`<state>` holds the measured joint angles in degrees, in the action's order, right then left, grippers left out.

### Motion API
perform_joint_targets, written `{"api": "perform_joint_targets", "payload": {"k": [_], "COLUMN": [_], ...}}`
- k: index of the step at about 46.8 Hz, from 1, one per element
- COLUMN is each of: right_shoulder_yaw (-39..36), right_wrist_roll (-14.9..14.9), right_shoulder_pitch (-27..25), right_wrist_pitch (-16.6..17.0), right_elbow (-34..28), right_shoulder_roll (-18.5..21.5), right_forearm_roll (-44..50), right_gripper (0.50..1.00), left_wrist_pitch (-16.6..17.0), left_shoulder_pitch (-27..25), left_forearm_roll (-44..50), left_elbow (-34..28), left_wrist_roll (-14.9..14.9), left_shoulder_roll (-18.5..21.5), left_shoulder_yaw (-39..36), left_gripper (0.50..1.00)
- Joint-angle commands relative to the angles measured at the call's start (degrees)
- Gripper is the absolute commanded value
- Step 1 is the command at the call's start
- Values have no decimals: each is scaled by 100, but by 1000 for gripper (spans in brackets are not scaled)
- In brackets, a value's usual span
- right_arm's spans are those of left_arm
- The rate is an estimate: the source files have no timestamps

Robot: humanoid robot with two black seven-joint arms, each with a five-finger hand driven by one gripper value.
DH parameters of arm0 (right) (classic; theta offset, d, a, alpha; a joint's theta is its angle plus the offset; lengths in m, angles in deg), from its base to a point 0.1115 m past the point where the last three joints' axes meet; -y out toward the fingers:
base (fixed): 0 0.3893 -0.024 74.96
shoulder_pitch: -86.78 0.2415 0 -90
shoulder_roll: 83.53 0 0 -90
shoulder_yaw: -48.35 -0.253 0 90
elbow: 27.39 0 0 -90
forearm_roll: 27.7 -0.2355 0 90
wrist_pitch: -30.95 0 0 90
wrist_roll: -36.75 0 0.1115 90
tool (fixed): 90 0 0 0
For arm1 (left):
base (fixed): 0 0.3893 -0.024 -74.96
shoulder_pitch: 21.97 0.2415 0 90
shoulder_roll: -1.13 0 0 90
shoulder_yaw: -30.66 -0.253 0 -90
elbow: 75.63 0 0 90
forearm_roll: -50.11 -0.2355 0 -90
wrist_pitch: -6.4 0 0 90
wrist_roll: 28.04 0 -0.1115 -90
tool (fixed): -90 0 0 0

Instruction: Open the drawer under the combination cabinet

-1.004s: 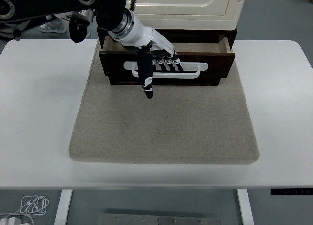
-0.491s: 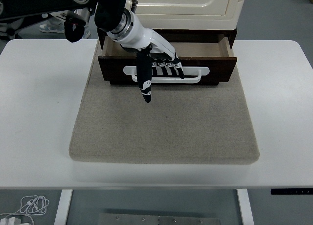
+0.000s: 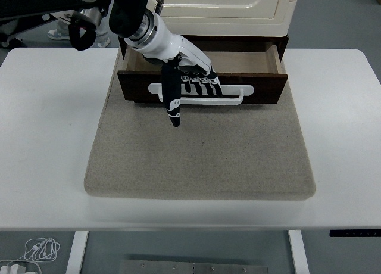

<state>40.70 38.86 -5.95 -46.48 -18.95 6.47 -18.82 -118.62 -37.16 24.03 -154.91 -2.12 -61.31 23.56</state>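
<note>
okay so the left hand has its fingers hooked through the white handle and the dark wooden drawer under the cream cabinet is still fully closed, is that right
Not quite. The head view shows the drawer partly pulled out, its inside visible behind the front panel. The rest holds: the left hand has its fingers hooked through the white handle, under the cream cabinet.

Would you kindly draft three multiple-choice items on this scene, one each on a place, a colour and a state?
1. What does the cabinet stand on?
A. a beige mat
B. bare floor
C. a metal tray

2. What colour is the drawer's handle?
A. red
B. white
C. green

3. How is the drawer?
A. shut flush
B. removed
C. partly pulled out

Answers:
1 A: the cabinet sits at the far edge of the mat.
2 B: the handle is white against the dark drawer front.
3 C: its inside shows, with the left hand hooked over the handle.
</note>
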Motion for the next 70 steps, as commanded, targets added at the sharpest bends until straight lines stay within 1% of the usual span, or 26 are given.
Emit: {"api": "perform_joint_targets", "payload": {"k": [1, 70], "right_shoulder_yaw": [0, 0], "right_wrist_roll": [0, 0], "right_shoulder_pitch": [0, 0], "right_wrist_pitch": [0, 0], "right_elbow": [0, 0], "right_shoulder_roll": [0, 0], "right_forearm_roll": [0, 0], "right_gripper": [926, 926], "left_wrist_pitch": [2, 2], "left_shoulder_pitch": [-1, 122], "left_forearm_roll": [24, 77], "left_elbow": [-34, -96], "left_wrist_roll": [0, -9], "left_shoulder_roll": [48, 101], "left_shoulder_yaw": [-3, 68], "left_gripper": [1000, 1000]}}
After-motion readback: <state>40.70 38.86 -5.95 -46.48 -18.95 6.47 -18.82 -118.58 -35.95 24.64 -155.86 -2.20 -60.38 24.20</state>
